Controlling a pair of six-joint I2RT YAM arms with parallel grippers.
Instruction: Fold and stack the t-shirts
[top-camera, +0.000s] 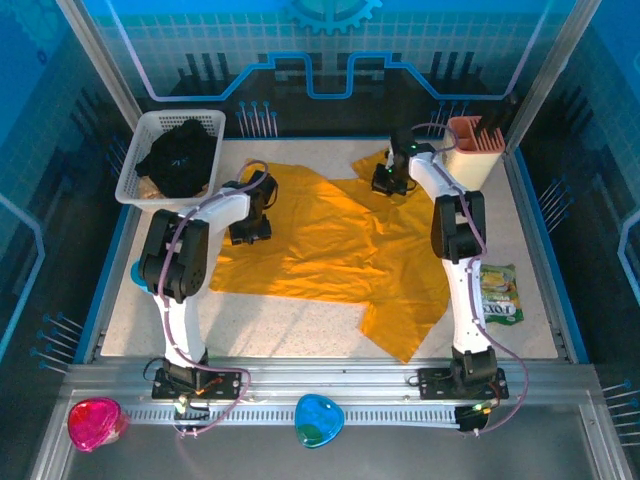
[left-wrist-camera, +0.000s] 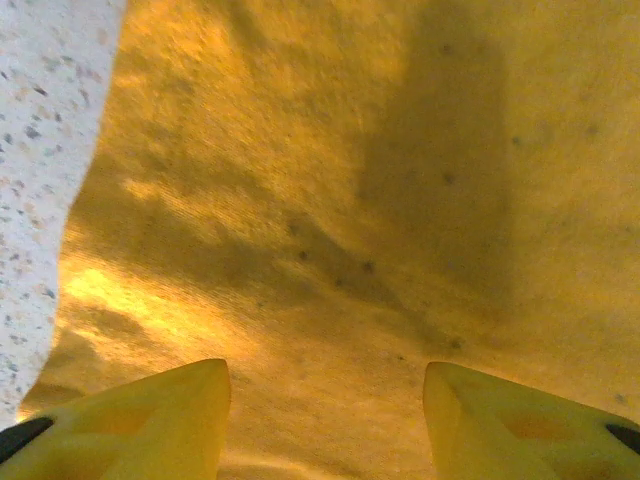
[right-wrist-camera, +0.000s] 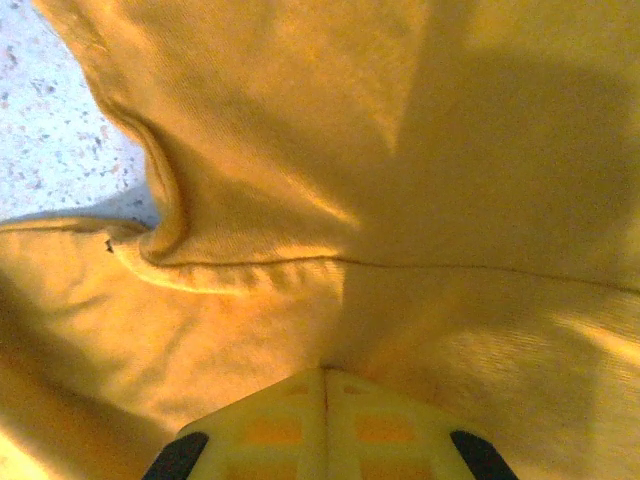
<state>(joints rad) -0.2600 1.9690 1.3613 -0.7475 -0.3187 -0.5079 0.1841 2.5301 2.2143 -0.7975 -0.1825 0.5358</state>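
Note:
The golden-yellow t-shirt (top-camera: 330, 250) lies spread and wrinkled across the middle of the table, one flap trailing toward the front right. My left gripper (top-camera: 248, 232) hovers low over its left part. In the left wrist view its jaws (left-wrist-camera: 325, 370) stand open, with the yellow cloth (left-wrist-camera: 350, 200) just beneath and nothing between them. My right gripper (top-camera: 388, 185) is at the shirt's far right corner. In the right wrist view it (right-wrist-camera: 323, 372) is shut, just over the yellow cloth (right-wrist-camera: 300, 120) near a seam. The black t-shirt (top-camera: 180, 155) lies bunched in the white basket (top-camera: 130, 185).
The basket stands at the back left corner. A tan holder (top-camera: 470, 150) with dark tools stands at the back right. A green snack packet (top-camera: 500, 292) lies by the right arm. Bare speckled table (top-camera: 290, 325) shows in front of the shirt.

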